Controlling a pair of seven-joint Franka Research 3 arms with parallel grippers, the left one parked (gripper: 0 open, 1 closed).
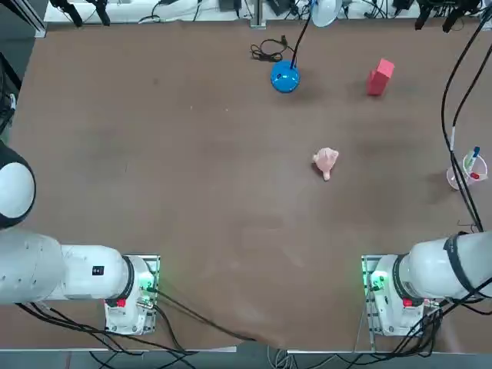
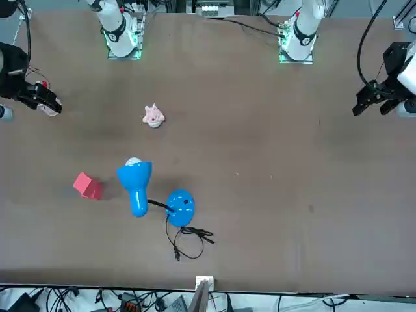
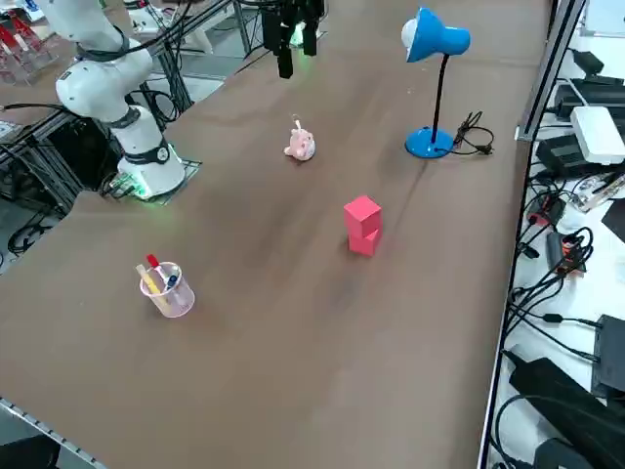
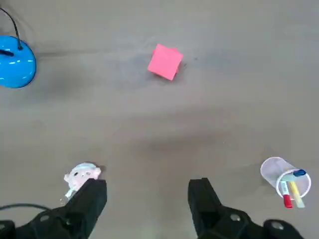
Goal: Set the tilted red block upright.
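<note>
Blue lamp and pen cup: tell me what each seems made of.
The blue lamp looks like glossy painted metal or hard plastic: its round base shows bright highlights. The pen cup seems to be thin, smooth, pale plastic, since the pens show through its wall.

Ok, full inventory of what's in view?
red blocks: two, stacked, pink-red, tilted, on table right of lamp
desk lamp: one, blue, far part of table
lamp cord: one, black, bundled by lamp base
toy pig: one, pale pink, nearer robot than blocks
cup: one, translucent, robot's right side
pens: several, red, blue, yellow among them, in cup
table: one, brown, under all these
cables, boxes: many, black, white, beyond far edge
right gripper: one, black, open, raised over table
</note>
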